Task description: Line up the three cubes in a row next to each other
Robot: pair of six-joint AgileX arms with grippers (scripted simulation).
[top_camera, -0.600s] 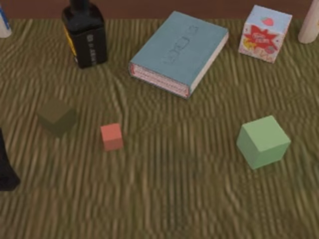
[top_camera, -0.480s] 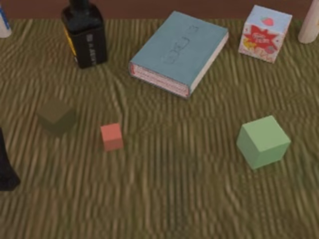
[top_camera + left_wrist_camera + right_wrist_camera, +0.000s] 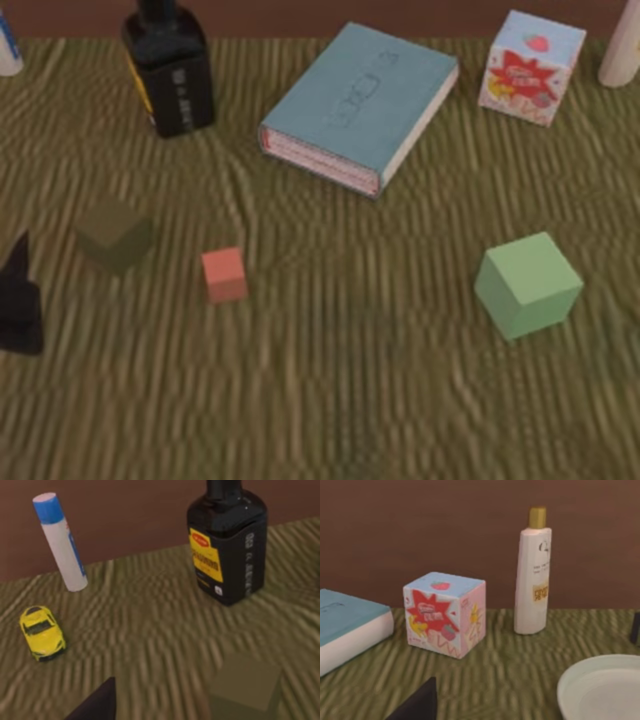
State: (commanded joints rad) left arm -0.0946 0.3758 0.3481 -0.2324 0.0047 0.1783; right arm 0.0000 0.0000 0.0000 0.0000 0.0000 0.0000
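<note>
The dark olive cube [image 3: 115, 232] sits at the table's left, and the left wrist view shows it close ahead [image 3: 245, 685]. To its right, with a gap between, rests the small salmon-red cube [image 3: 224, 274]. Far off on the right stands the large light green cube [image 3: 527, 284]. My left gripper [image 3: 20, 300] is a dark shape at the left edge, just left of the olive cube and apart from it. Of my right gripper [image 3: 417, 704] only a dark tip shows, in the right wrist view; that arm is outside the top view.
Along the back stand a black bottle [image 3: 170, 70], a blue book [image 3: 360, 100], a printed carton [image 3: 530, 68] and a white bottle [image 3: 622, 45]. A blue-capped white tube [image 3: 60, 542] and a yellow toy car [image 3: 41, 632] lie far left. A white plate [image 3: 602, 690] is far right.
My left gripper has moved from the lower left edge up and inward, closer to the olive cube. The cubes have not moved.
</note>
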